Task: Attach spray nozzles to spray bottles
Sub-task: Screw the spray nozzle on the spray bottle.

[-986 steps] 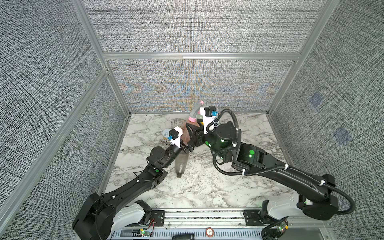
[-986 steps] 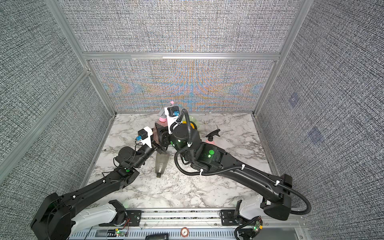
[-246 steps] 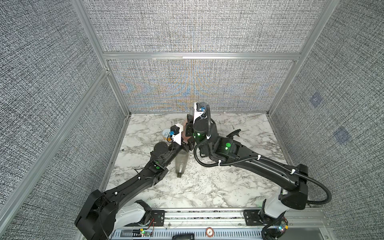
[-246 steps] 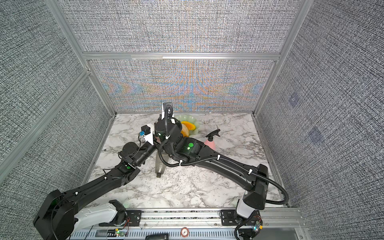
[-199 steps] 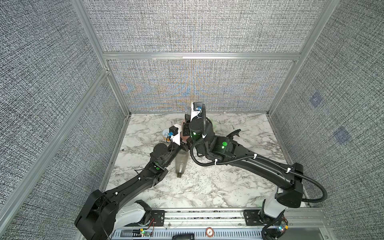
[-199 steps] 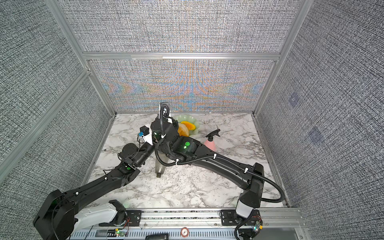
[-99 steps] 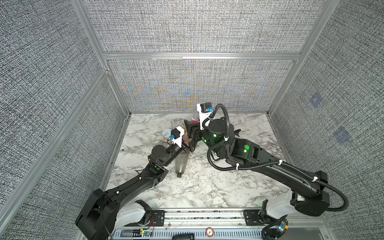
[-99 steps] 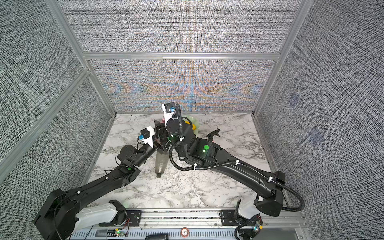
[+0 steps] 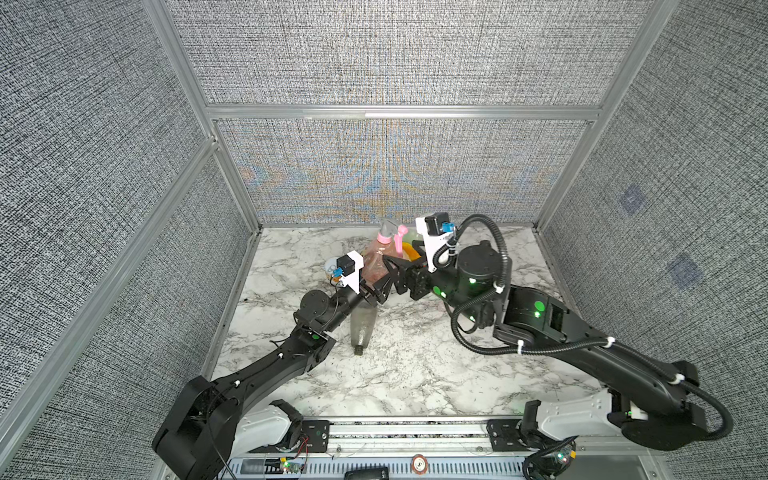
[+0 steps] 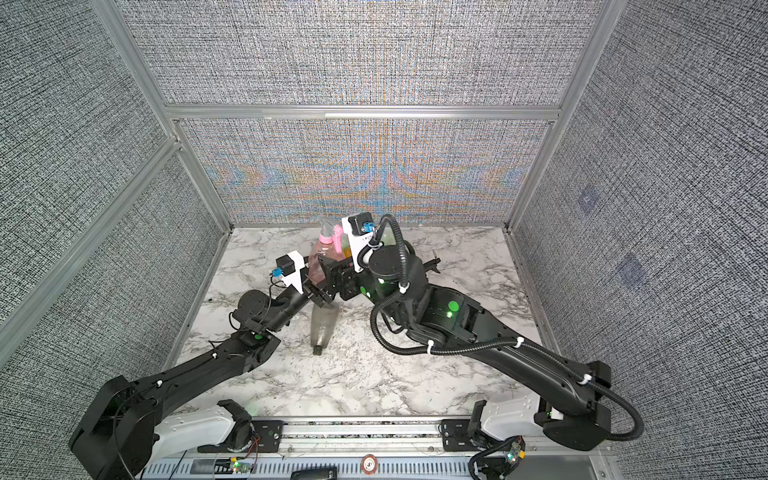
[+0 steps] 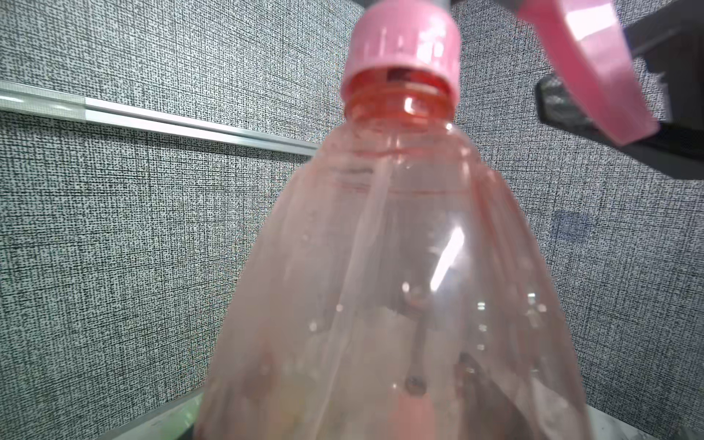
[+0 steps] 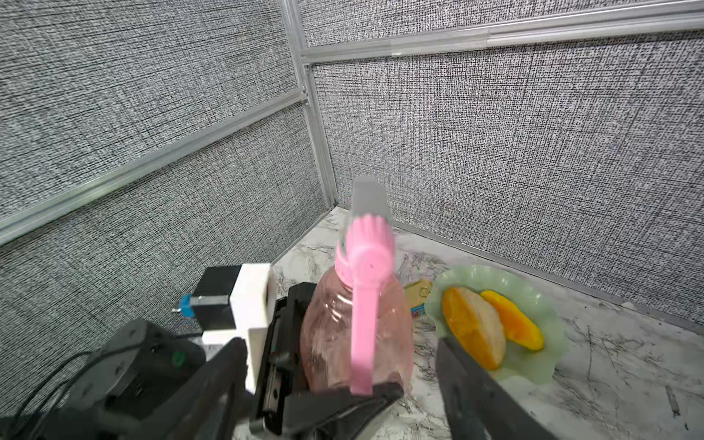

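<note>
My left gripper (image 9: 374, 287) (image 10: 318, 291) is shut on the lower body of a clear pink spray bottle (image 9: 375, 266) (image 10: 319, 266) (image 11: 400, 266) (image 12: 327, 327) and holds it upright above the table. A grey-and-pink spray nozzle (image 9: 392, 232) (image 10: 332, 233) (image 11: 404, 42) (image 12: 365, 259) sits on its neck, its dip tube running down inside. The bottle hides the left jaws in the left wrist view. My right gripper (image 9: 388, 276) (image 10: 328, 274) (image 12: 339, 346) is open beside the bottle, its fingers apart on either side and holding nothing. A smoky grey spray bottle (image 9: 363, 326) (image 10: 324, 328) lies on the marble.
A pale green dish (image 12: 533, 301) with orange slices stands near the back wall. A black trigger nozzle (image 10: 432, 262) shows behind the right arm. A small tin (image 9: 331, 264) sits behind the left wrist. Fabric walls enclose three sides.
My right gripper has opened and let go of the nozzle. The right arm has swung back to the right. My left gripper still holds the pink bottle in place.
</note>
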Controlling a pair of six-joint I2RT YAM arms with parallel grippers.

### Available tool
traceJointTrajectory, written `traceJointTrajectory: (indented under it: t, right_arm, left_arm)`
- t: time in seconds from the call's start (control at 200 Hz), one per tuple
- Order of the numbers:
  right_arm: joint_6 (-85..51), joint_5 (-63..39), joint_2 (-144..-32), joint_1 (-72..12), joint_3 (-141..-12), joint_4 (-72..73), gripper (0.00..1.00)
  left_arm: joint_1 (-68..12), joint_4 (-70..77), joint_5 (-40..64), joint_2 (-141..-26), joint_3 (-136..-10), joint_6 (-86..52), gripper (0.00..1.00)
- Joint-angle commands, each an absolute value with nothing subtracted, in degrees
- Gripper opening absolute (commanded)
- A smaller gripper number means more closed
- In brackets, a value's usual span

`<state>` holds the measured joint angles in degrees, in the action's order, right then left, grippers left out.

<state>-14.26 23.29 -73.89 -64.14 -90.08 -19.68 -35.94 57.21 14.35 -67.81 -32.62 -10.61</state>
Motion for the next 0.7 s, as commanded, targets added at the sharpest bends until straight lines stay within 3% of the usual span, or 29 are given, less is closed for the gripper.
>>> traceJointTrajectory:
  t: [0.0,0.085,0.19,0.32,0.525,0.695]
  right_arm:
    - [-12.69,19.72,-71.30,-64.16,-89.36,-21.97,0.81]
    - [-10.83,18.98,-68.74,-63.17,-88.14,-22.92,0.81]
    - [-6.96,12.38,-64.33,-58.72,-84.33,-21.47,0.73]
    - [-5.56,-9.80,-61.44,-44.83,-80.71,-19.07,0.56]
    - [-6.62,-43.58,-65.56,-30.24,-79.21,-10.09,0.55]
    - [-7.92,-54.73,-71.46,-29.65,-82.56,-5.25,0.57]
  left_arm:
    - [-35.69,60.11,15.72,-68.05,-32.54,-12.02,0.62]
    - [-35.60,60.47,16.59,-67.82,-32.58,-12.55,0.62]
    - [-35.52,60.27,18.48,-67.45,-32.85,-13.10,0.62]
    - [-35.51,60.38,21.79,-67.48,-33.45,-14.09,0.62]
    - [-35.51,61.86,29.79,-68.42,-34.84,-17.85,0.62]
    - [-35.51,62.86,34.50,-69.40,-36.01,-21.05,0.62]
